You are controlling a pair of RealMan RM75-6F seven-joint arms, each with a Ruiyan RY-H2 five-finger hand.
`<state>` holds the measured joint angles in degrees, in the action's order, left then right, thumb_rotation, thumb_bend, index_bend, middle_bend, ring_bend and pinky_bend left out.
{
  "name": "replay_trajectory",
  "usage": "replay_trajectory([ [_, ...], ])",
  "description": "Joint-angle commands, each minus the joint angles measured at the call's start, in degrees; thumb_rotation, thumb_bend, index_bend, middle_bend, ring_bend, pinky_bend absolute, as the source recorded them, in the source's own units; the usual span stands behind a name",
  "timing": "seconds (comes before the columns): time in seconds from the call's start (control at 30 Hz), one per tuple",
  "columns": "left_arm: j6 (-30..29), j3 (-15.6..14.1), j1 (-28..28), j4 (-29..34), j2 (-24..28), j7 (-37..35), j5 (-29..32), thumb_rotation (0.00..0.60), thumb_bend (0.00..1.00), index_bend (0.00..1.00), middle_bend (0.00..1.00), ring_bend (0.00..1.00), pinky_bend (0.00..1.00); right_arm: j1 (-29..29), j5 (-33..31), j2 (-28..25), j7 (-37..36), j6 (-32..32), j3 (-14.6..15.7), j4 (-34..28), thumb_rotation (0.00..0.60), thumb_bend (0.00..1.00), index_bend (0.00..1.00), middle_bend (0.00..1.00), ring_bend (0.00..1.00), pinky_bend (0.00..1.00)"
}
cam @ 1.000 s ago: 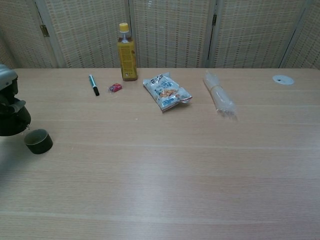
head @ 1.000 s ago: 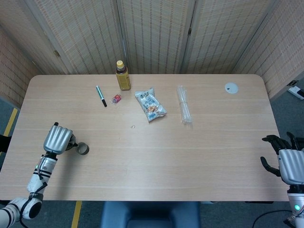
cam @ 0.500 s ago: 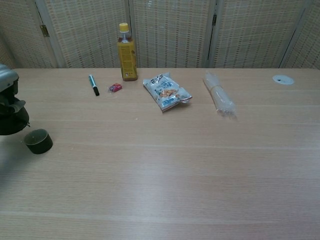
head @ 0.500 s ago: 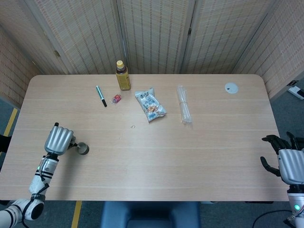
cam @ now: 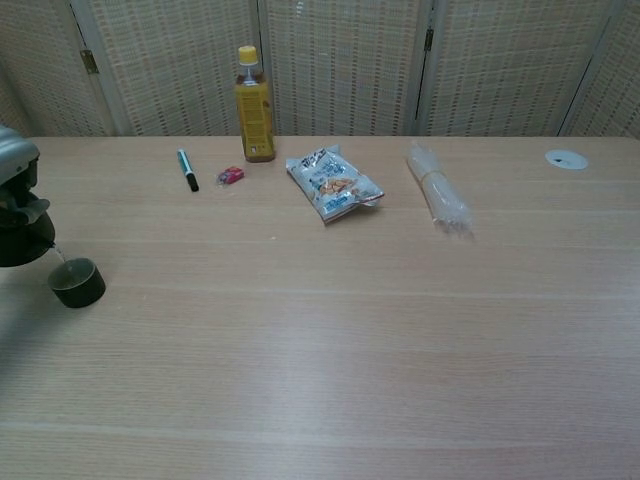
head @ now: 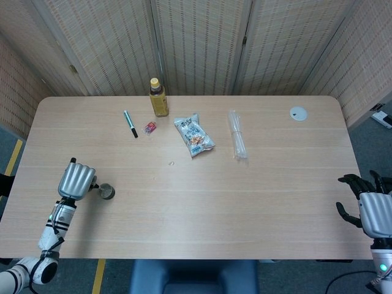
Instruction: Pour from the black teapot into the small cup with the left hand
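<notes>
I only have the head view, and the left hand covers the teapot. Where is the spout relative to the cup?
Observer: In the chest view the teapot hangs under the left hand, with its spout tip just above the cup, at the rim on the pot's side.
Operator: Is anything coming out?
Observer: A thin pale line runs from the spout tip down to that rim. It looks like a stream, though it is too fine to be sure.
Operator: Is the cup standing straight?
Observer: Yes, from the side it stands upright on the table, and the pot's body is clear of it.
</notes>
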<state>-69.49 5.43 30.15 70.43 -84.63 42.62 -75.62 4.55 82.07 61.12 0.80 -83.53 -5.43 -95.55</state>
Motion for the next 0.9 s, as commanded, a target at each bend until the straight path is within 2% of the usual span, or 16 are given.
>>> replay_trajectory([
  [0.03,0.0,0.0,0.0,-0.1,0.0,0.1,0.0,0.481,0.5,1.0,1.0,0.97,0.55,0.0,0.0,0.0,0.0,0.0,0.0,0.0,0.6,0.36,0.27,0.26,0.29,0.06],
  [0.9,0.2,0.4,0.0,-0.3,0.0,0.3,0.6,0.506,0.5,1.0,1.0,0.97,0.55,-0.1,0.0,0.0,-0.2,0.1,0.1,0.1,0.6,0.36,0.27,0.27,0.3,0.06],
])
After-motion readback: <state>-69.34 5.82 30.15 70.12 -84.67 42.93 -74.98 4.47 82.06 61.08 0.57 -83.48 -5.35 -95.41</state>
